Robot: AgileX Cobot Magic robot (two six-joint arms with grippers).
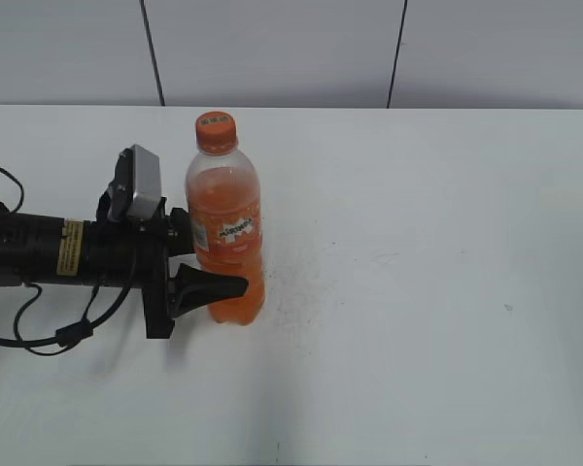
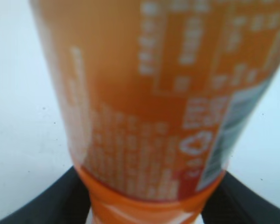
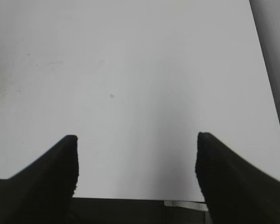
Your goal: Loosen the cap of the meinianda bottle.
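I have the left fingers point(image 1: 235, 287) clamped around the bottle point(image 1: 227, 228), upright at ten o'clock on the worktop point(image 1: 428, 291). Cap point(image 1: 216, 126) untouched. Right fingers point(image 3: 137, 163) spread, empty; next I judge they must grip the cap and twist.

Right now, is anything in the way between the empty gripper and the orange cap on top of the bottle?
Nothing visible is. The right gripper hangs open over bare white table, and no object stands around the cap. The left gripper is at the meinianda bottle low down, far below the cap.
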